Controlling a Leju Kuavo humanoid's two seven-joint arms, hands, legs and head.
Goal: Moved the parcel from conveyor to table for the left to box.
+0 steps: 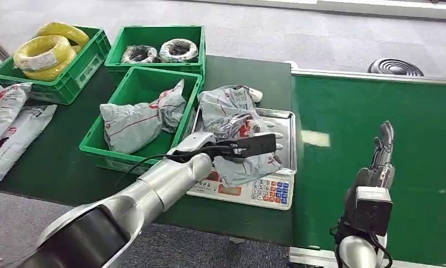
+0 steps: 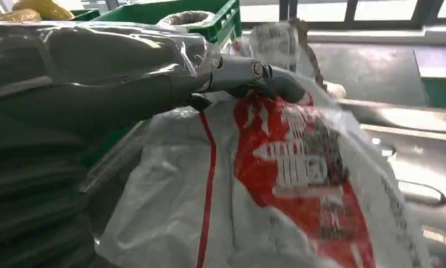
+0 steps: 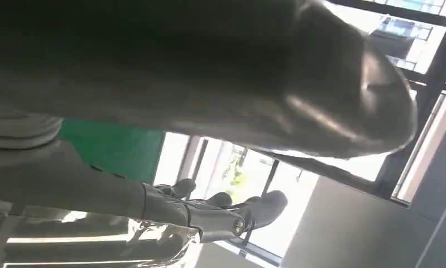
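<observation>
Starting at your left, 2 flat parcels (image 1: pixel 8 125) lie loose on the table (image 1: pixel 58 162), past a crate of yellow cable coils (image 1: pixel 47 50). Next comes the near green box (image 1: pixel 106 148), already holding 2 grey bags (image 1: pixel 139 120); that looks like your target.

Your left hand (image 1: pixel 248 146) reaches out flat and low over the parcel (image 1: pixel 237 131), which sits crumpled on the steel pan of the scale (image 1: pixel 284 120). In the wrist view its fingers (image 2: pixel 276 84) lie along the top of the plastic, but I cannot tell whether they have closed on it. I'd judge the step in hand to be the pick: gather a good fold of film before lifting, since the bag is slack and glossy and will likely slip or sag, then clear the box's rim on the way across.

The parcel itself is grey polythene, wrinkled, with red print and a white label.

Further right, your right hand (image 1: pixel 381 146) hovers above the green conveyor (image 1: pixel 343 106), fingers straight, holding nothing.
</observation>
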